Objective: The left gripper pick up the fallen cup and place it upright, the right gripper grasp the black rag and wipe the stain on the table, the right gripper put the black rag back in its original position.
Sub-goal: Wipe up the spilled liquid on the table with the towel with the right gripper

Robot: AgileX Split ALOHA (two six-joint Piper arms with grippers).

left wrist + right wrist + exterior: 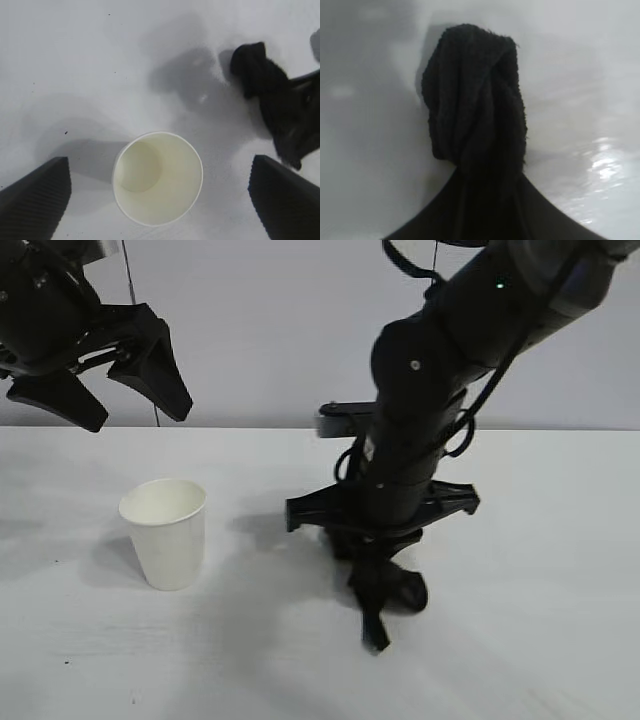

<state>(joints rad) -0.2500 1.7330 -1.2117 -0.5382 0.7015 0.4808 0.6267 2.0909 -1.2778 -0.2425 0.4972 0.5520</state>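
Note:
The white paper cup (165, 530) stands upright on the white table (530, 640), at the left. My left gripper (138, 415) hangs open and empty high above it; in the left wrist view its fingers (35, 200) stand wide on either side of the cup (157, 177) below. My right gripper (375, 625) points down at the table's middle, shut on the black rag (400, 590), which is pressed on the tabletop. The rag (475, 95) bunches out past the right gripper (487, 210). No stain shows; a wet sheen (605, 165) lies beside the rag.
The right arm's bulky black links (420, 410) lean over the middle of the table. The rag (260, 70) and the right gripper (300, 125) also show in the left wrist view, apart from the cup.

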